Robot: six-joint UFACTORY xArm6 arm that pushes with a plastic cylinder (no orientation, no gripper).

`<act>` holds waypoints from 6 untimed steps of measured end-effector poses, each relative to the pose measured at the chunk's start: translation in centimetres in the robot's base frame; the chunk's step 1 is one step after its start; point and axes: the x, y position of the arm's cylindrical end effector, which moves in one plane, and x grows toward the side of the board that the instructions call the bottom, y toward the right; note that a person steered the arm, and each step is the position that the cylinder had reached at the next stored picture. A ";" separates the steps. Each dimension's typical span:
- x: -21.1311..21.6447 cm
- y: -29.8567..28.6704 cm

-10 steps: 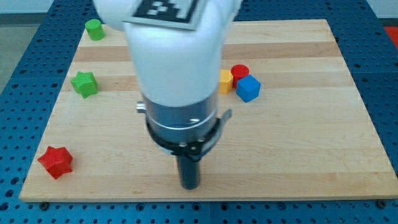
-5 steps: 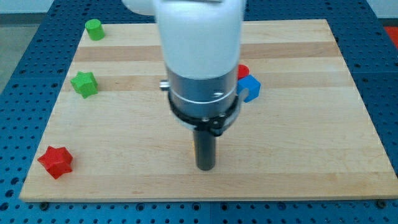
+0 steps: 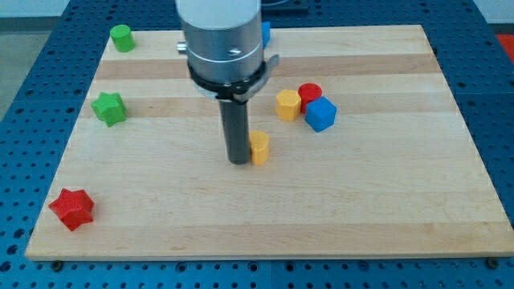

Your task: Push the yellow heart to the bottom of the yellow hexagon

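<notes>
The yellow heart (image 3: 259, 148) lies near the board's middle, partly hidden behind my rod. My tip (image 3: 239, 160) rests on the board touching the heart's left side. The yellow hexagon (image 3: 287, 105) sits up and to the right of the heart, with a gap between them. The heart is below and left of the hexagon.
A red cylinder (image 3: 310, 94) and a blue cube (image 3: 320, 114) touch the hexagon's right side. A green star (image 3: 108, 107) and a green cylinder (image 3: 122, 38) are at the left. A red star (image 3: 71, 209) is bottom left. A blue block (image 3: 265, 34) peeks out behind the arm.
The arm has moved toward the view's top. The yellow heart now shows beside the tip, higher on the board, and the hexagon is uncovered.
</notes>
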 end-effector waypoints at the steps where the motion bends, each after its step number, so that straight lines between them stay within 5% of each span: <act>1: -0.1 1.6; 6: -3.6 4.5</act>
